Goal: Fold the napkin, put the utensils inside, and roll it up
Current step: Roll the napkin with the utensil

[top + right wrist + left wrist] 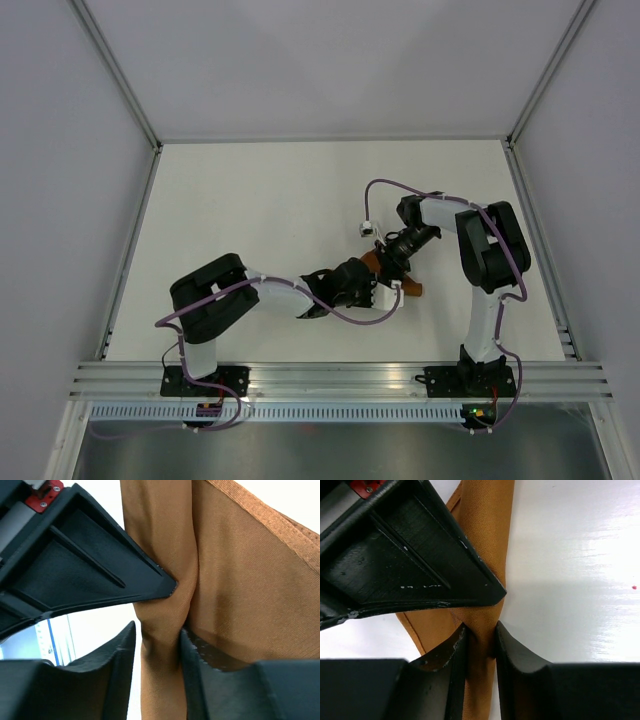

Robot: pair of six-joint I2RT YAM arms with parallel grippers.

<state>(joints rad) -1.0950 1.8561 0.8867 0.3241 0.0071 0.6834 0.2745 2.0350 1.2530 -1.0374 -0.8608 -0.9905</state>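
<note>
Seemingly late in the job, your two arms meet over the napkin [412,289]. It lies as a narrow rust-orange strip on the worktop [260,200], right of centre and toward the near edge, running from far left to near right.

Your left gripper [480,632] stands with its jaws close on one stretch of the strip. Cloth fills the gap between the pads, so it reads as a hold on the napkin. Your right gripper [157,630] straddles a thick fold of the same cloth. A sliver of light shows beside one finger, and it is opening rather than pinching.

Folding looks done: no broad square is spread out, and the right wrist view shows layered cloth with a stitched hem. The knife is not in sight in any view. It may sit inside the cloth, but that is a judgement, not something shown.

Whether the strip is a finished roll or a fold awaiting its roll is unclear, since the arms cover most of it from above. What is left, at most, appears to be completing or tightening the roll and letting go.
</note>
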